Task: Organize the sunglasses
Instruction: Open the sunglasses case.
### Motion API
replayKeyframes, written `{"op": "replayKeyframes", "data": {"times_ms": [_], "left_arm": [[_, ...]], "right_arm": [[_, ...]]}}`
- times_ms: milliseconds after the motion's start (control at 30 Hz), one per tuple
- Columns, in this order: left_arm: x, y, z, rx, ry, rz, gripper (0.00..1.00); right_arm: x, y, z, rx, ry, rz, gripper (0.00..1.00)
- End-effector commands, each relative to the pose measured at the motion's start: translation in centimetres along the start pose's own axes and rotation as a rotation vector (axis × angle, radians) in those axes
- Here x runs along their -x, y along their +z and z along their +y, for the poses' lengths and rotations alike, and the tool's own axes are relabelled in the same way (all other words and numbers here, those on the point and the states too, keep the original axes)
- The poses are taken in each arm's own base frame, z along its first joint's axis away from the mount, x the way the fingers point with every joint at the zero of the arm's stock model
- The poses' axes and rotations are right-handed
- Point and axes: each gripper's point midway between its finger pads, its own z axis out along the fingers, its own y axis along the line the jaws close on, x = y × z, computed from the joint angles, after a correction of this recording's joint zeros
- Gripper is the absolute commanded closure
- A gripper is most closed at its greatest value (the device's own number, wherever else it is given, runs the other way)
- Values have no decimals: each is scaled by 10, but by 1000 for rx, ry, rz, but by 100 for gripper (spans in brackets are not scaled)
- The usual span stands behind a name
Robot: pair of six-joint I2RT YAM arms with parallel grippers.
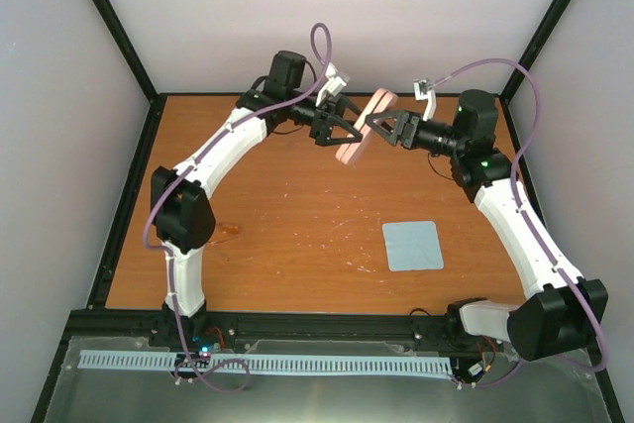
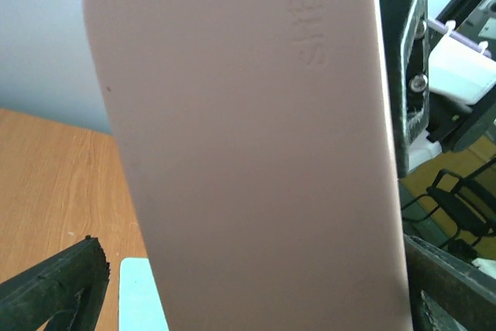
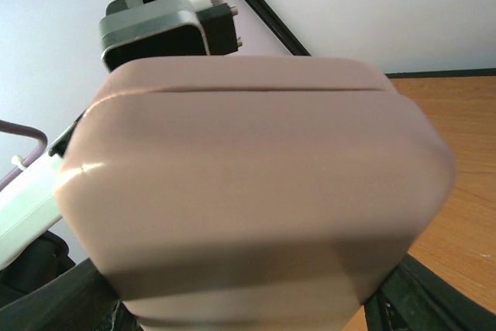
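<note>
Closest to the arm bases, the light blue cloth [image 1: 412, 246] lies flat on the table [image 1: 297, 205], right of the middle. Over on the left, just beside the left arm's elbow, there's a tiny amber thing on the wood. That's the sunglasses [image 1: 230, 233], so they're out on the table and well apart from the case. They're too small to make out any detail.

Further back, the pink case [image 1: 351, 151] is up in the air over the far middle of the table, tilted on a diagonal. The seam along its edge looks closed, and I can't tell what's inside. The right gripper [image 1: 381, 126] is clamped on it, and in its wrist view the case fills the frame with a dark finger [image 3: 434, 300] at each lower corner. The left gripper [image 1: 349, 129] is right up against the other side with its jaws spread wide. There's a gap between the case and its finger [image 2: 54, 284].

The tabletop is orange-brown wood with pale scuffs. Behind it are plain whitish walls [image 1: 327, 7] with black frame bars running up the corners.
</note>
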Motion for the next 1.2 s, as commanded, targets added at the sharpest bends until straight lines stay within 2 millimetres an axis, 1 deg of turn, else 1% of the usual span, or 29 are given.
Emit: {"op": "replayKeyframes", "data": {"times_ms": [0, 133, 200, 267, 467, 633, 800, 1000, 1167], "left_arm": [[-14, 6, 12, 132, 90, 69, 0], [-21, 6, 16, 157, 80, 88, 0], [-21, 5, 17, 160, 75, 87, 0], [-20, 3, 18, 160, 71, 83, 0], [-19, -7, 24, 173, 58, 72, 0], [-19, -15, 23, 166, 48, 65, 0], [-17, -15, 18, 149, 47, 59, 0], [-22, -16, 29, 194, 59, 71, 0], [-29, -20, 46, 272, 77, 102, 0]], "right_arm": [[7, -9, 27, 60, -58, -27, 59], [1, -11, 29, 62, -57, -12, 60], [-2, -12, 28, 56, -55, -3, 61], [-5, -14, 29, 51, -52, 3, 65], [-13, -19, 31, 36, -51, 20, 66], [-19, -24, 30, 20, -48, 21, 66], [-20, -24, 29, 20, -40, 18, 66], [-18, -24, 37, 53, -46, 22, 67], [-23, -28, 49, 103, -45, 48, 69]]}}
